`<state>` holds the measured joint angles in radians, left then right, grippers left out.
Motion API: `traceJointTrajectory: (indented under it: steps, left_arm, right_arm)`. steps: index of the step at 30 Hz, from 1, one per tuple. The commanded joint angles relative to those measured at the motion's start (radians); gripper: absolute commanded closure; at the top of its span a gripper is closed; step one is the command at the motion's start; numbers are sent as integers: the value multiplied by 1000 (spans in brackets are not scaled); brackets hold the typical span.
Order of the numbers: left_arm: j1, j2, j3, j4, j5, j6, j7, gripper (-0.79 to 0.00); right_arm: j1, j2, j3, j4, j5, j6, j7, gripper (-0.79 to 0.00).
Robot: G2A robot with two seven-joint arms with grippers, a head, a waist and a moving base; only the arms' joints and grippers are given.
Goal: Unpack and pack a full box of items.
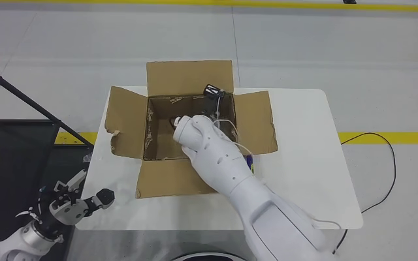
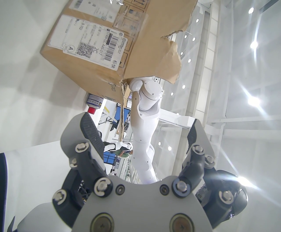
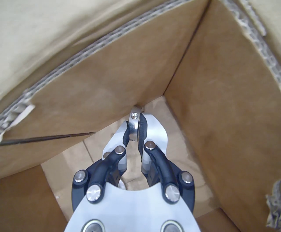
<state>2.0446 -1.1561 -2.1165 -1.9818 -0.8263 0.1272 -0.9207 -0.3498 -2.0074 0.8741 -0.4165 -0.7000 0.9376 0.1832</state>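
Inside brown cardboard box (image 3: 219,114), right hand (image 3: 134,128) clamped on small silver metal ring (image 3: 134,117), left hand (image 2: 141,124) apart, white barcoded label (image 2: 94,41) on box side.

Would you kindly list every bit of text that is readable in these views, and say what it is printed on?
"A", in a circle: shipping label on the cardboard box.
"2C": same label, beside the square code.
Barcode digits and fine print on that label: too small to read.
Upper label and handling symbols: too small to read.
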Motion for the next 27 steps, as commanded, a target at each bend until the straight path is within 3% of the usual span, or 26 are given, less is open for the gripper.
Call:
traceJointTrajectory:
  steps: [1,22,23,25,27]
  left_arm:
    - [-4,0,3,0,3,2,0,-785]
    - [1,0,12,-17,15,3,-2,-785]
    - [2,0,13,-19,16,4,-2,-785]
    - [2,0,14,-22,18,4,-2,-785]
    - [3,0,14,-23,18,5,-2,-785]
  right_arm:
    - [-11,3,-8,-30,-13,-4,25,0]
    - [-75,91,-96,-226,-390,-42,589,0]
    - [-80,95,-95,-238,-404,-43,608,-22]
    - [-93,104,-93,-262,-433,-49,641,-182]
    - [-105,112,-87,-284,-458,-52,669,-234]
